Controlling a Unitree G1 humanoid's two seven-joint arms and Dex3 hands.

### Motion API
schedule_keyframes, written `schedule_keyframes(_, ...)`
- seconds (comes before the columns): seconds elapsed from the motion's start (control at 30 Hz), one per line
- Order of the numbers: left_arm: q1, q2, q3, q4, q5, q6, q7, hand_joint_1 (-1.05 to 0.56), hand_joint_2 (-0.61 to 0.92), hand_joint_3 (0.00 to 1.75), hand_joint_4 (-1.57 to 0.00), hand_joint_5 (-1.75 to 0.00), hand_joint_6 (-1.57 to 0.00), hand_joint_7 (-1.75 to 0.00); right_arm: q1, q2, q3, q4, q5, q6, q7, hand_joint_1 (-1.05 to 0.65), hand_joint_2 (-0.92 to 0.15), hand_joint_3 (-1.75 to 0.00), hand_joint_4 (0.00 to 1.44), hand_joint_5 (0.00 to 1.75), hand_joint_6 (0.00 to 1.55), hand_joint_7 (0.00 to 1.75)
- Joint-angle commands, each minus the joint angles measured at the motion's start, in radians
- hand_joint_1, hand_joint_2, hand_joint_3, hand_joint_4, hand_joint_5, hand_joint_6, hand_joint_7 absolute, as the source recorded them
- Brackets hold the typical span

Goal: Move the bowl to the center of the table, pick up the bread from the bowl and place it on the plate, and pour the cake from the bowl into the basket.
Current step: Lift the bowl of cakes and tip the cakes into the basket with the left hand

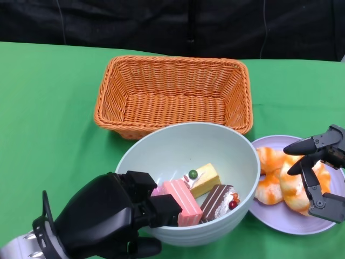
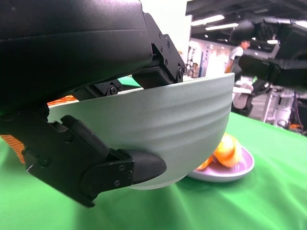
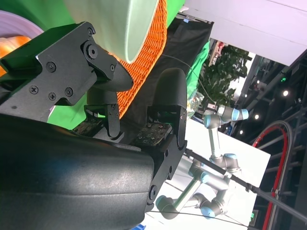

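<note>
A pale green bowl [image 1: 215,143] is held a little above mid-table, just in front of the orange wicker basket [image 1: 172,91]. In it lie a yellow cake piece [image 1: 206,181], a pink one [image 1: 183,204] and a chocolate one [image 1: 215,200]. My left hand [image 1: 108,216] grips the bowl's near-left rim; in the left wrist view its fingers [image 2: 163,52] hook over the rim and the thumb presses the bowl's outer wall [image 2: 163,120]. The orange-glazed bread [image 1: 275,178] lies on the lilac plate [image 1: 280,221] to the right. My right hand [image 1: 323,151] hovers over the bread with fingers spread, holding nothing.
Green cloth covers the table, with bare room to the left of the basket and bowl. The basket [image 3: 144,62] holds nothing and sits close behind the bowl [image 3: 120,24]. The plate [image 2: 230,170] almost touches the bowl's right side. A person [image 2: 240,48] stands far off.
</note>
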Motion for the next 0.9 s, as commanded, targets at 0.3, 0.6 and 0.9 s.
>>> schedule_keyframes(0.3, 0.028, -0.133, 0.069, -0.139, -0.219, 0.076, -0.179, -0.18, 0.29, 1.51, -1.0, -1.75, -0.78, -1.75, 0.005, 0.002, -0.009, -0.002, 0.005, 0.019, -0.011, 0.09, -0.45, -1.19, 0.76, 1.29, 0.69, 0.97)
schedule_keyframes(0.6, 0.025, -0.213, 0.096, -0.22, -0.309, 0.154, -0.272, -0.27, 0.27, 1.61, -1.02, -1.75, -0.8, -1.75, 0.009, 0.003, -0.001, 0.004, 0.002, 0.019, -0.01, 0.05, -0.47, -1.15, 0.77, 1.29, 0.69, 0.99)
schedule_keyframes(0.9, -0.022, -0.38, 0.094, -0.218, -0.394, 0.214, -0.277, -0.18, 0.11, 1.71, -1.02, -1.75, -0.81, -1.75, 0.025, 0.003, 0.011, 0.0, 0.009, 0.043, -0.006, 0.09, -0.44, -1.2, 0.75, 1.31, 0.7, 1.02)
